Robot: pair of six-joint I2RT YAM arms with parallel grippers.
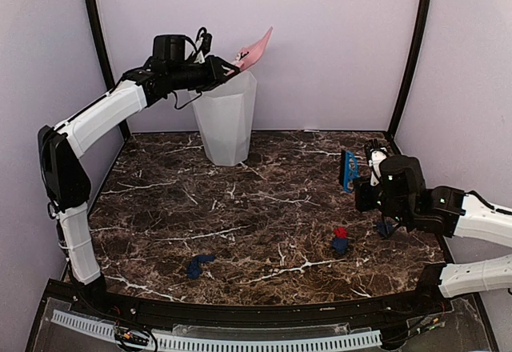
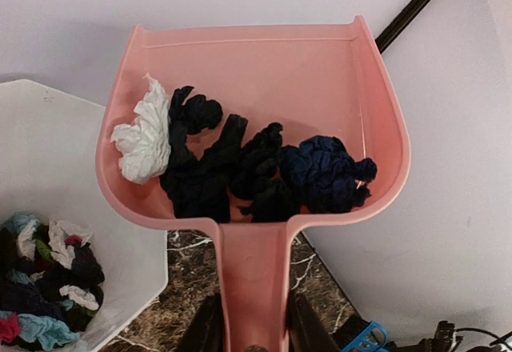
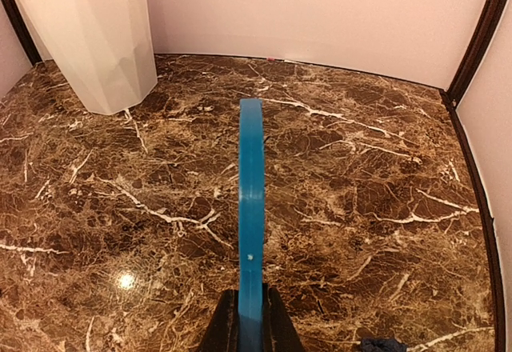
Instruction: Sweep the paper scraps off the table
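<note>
- Pink plastic fills the left wrist view: at the bottom centre of the frame the left claw [image 2: 254, 332] pinches the handle of the dustpan [image 2: 256, 80], one finger tight on each side.
- The pan carries a load of paper scraps: a white wad [image 2: 144, 140] at the left, black wads [image 2: 204, 172] in the middle and a navy wad [image 2: 324, 172] at the right. All are bunched at the handle end.
- In the top view the pan is raised at the upper centre of the frame, lip upward, just above the rim of the white bin [image 1: 226, 120]. I judge this load is not yet tipped in.
- The bin, lower left in the left wrist view, already holds a heap of mixed scraps [image 2: 44, 288], so much of the sweeping looks done.
- The right claw [image 3: 250, 324], at the bottom centre of its own view, is pressed together on the blue brush [image 3: 251, 192]. It holds the brush edge-on over the desk [image 3: 360, 168].
- Left on the desk in the top view are a navy scrap [image 1: 198, 266] lower left of centre and a red and navy pair [image 1: 340, 242] lower right. Another dark bit [image 1: 386, 226] lies just beside the right arm [image 1: 472, 216].
- What remains, by my reckoning, is emptying the pan and one more pass for these few.
</note>
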